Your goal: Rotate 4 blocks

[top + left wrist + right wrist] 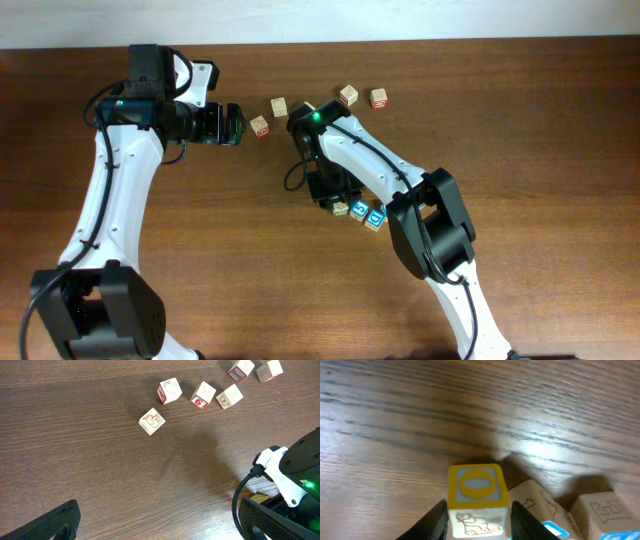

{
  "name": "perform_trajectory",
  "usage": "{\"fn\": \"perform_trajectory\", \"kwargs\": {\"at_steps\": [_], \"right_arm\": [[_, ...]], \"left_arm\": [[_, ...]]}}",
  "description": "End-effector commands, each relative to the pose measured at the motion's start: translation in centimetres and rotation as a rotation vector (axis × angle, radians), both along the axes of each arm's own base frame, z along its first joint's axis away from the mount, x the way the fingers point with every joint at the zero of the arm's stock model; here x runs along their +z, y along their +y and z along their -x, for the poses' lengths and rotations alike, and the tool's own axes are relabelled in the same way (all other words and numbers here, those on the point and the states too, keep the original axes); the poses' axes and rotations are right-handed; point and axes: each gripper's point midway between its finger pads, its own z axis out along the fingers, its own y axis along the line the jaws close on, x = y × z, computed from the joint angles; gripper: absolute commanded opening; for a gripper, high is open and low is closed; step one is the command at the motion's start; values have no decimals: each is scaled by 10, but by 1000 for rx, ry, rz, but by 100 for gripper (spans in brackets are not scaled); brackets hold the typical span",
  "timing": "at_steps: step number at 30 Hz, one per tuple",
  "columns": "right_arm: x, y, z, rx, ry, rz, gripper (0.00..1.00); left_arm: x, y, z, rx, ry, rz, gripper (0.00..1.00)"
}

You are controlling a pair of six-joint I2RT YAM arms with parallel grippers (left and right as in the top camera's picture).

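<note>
Mid-table, between the jaws of the right gripper [477, 525]: a yellow-topped block [477, 485], tight beside neighbour blocks [600, 510]. Clamped or merely flanked, cannot tell. Square up on opposite faces, grip gently, turn without nudging the others. Left gripper [232, 123] wide open, well apart.

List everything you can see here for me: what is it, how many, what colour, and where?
table: one, brown wood, under everything.
pale cubes: six, light wood, some with red marks, in a loose row at the top of the overhead view.
yellow-topped cube: one, yellow frame around a blue oval, between the right fingers.
blue cubes: three showing, pale with blue faces, close beside the yellow-topped cube.
left arm: one, white and black, on the left.
right arm: one, white and black, reaching in from the lower right.
left fingers: black, wide apart over bare wood.
right fingers: black, one on each side of the yellow-topped cube; whether they grip it is unclear.
</note>
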Motion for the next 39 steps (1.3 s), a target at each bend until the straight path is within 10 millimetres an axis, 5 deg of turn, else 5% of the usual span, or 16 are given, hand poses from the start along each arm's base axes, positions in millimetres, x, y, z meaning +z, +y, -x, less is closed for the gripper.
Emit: {"fn": "perform_trajectory", "kwargs": {"at_steps": [1, 4, 6, 8, 10, 11, 14, 15, 18, 20, 29, 39], "right_arm": [[0, 6, 5, -7, 27, -30, 48], [49, 12, -22, -43, -57, -179, 48], [131, -18, -39, -87, -185, -294, 47], [189, -58, -22, -115, -256, -313, 44], [204, -79, 1, -126, -267, -273, 43], [199, -84, 14, -128, -245, -263, 43], [125, -100, 57, -197, -104, -194, 43], [84, -93, 67, -219, -58, -233, 35], [32, -93, 74, -363, -62, -230, 11], [8, -93, 74, -475, -80, -225, 4], [-4, -88, 56, -536, -135, -243, 4], [-9, -72, 13, -543, -273, -343, 4]], "left_arm": [[5, 0, -3, -3, -15, -6, 99], [5, 0, -3, -3, -15, -6, 99], [5, 0, -3, -3, -15, -6, 99], [5, 0, -3, -3, -15, -6, 99], [5, 0, -3, -3, -15, -6, 99], [5, 0, -3, -3, -15, -6, 99], [5, 0, -3, -3, -15, -6, 99], [5, 0, -3, -3, -15, -6, 99], [5, 0, -3, -3, -15, -6, 99], [5, 0, -3, -3, -15, -6, 99], [5, 0, -3, -3, -15, -6, 99], [5, 0, -3, -3, -15, -6, 99]]}}
